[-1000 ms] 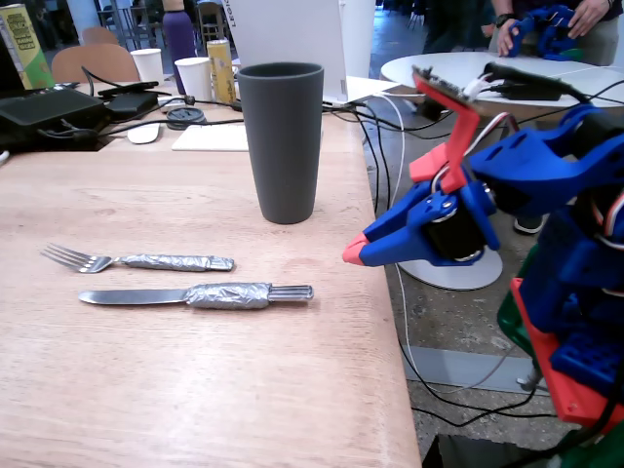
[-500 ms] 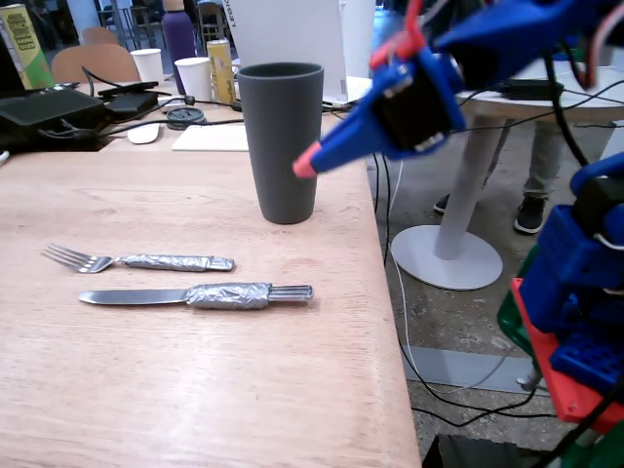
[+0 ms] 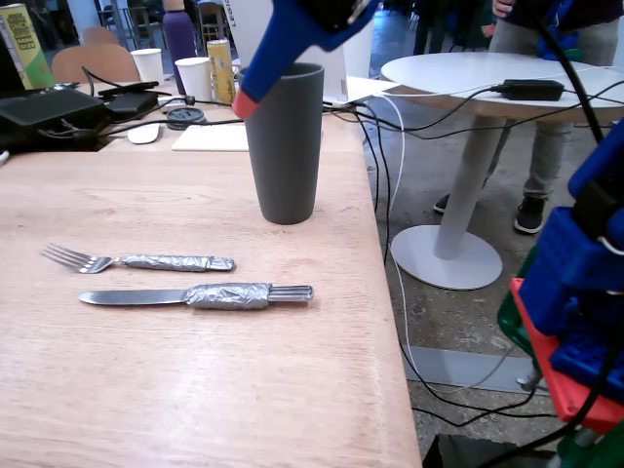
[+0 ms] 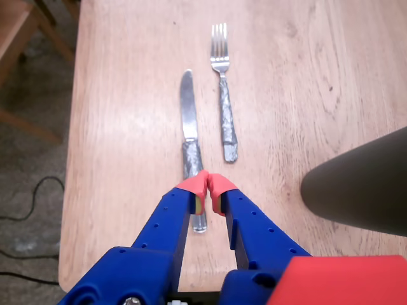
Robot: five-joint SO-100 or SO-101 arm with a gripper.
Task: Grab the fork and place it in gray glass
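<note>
The fork (image 3: pixel 136 260) lies flat on the wooden table (image 3: pixel 146 390), tines to the left in the fixed view; in the wrist view the fork (image 4: pixel 224 101) points away from me. The foil-wrapped knife (image 3: pixel 200 294) lies parallel beside it, also in the wrist view (image 4: pixel 189 140). The gray glass (image 3: pixel 285 141) stands upright behind them; its side shows at the right of the wrist view (image 4: pixel 362 187). My blue gripper (image 4: pixel 207 185) with red tips is shut and empty, held high above the table, above the knife's handle end. In the fixed view the gripper (image 3: pixel 246 102) shows beside the glass's rim.
At the table's back stand white paper cups (image 3: pixel 193 76), a yellow can (image 3: pixel 220 70), a purple bottle (image 3: pixel 179 34), black devices and cables (image 3: pixel 58 112). The table's right edge (image 3: pixel 385 322) drops to the floor. A round white table (image 3: pixel 487 78) and a person stand at right.
</note>
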